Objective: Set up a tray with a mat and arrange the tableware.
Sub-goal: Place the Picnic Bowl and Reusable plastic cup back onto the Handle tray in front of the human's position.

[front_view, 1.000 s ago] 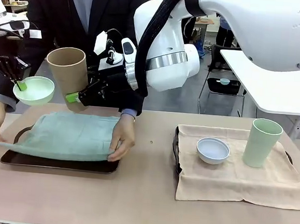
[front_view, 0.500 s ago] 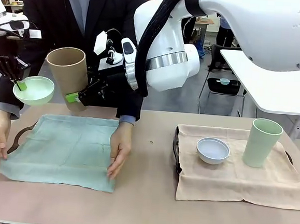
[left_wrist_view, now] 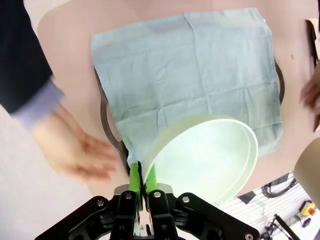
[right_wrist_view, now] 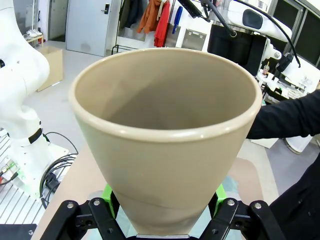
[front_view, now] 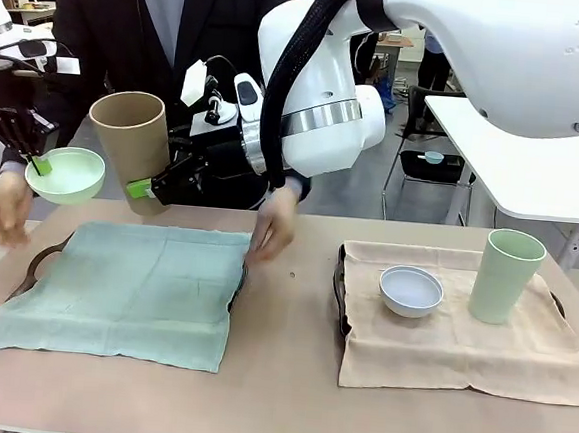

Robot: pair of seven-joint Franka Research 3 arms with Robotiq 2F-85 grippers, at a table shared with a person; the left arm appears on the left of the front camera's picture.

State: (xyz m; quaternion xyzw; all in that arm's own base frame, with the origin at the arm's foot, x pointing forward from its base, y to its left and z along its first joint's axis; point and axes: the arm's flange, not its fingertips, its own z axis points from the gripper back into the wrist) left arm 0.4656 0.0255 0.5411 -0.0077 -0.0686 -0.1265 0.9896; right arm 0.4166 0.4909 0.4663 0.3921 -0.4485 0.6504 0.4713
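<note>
At your nine o'clock the left gripper [front_view: 37, 164] pinches the mint green bowl [front_view: 66, 174] by its rim, held in the air. Beside it the right gripper [front_view: 146, 189] clasps the tan cup [front_view: 130, 139]. Below lies a blue-green mat [front_view: 123, 289] over a dark tray [front_view: 234, 290]. At three o'clock a white-grey bowl [front_view: 411, 290] and pale green cup [front_view: 504, 276] stand on a beige mat [front_view: 460, 345].

Tan table [front_view: 275, 406], white side table [front_view: 514, 164] behind at right, dark chair [front_view: 429, 167] beside it

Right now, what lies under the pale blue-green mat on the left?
A dark tray: its handles and edge peek out beside the mat. The tray's surface is covered, so anything on it cannot be seen.
</note>
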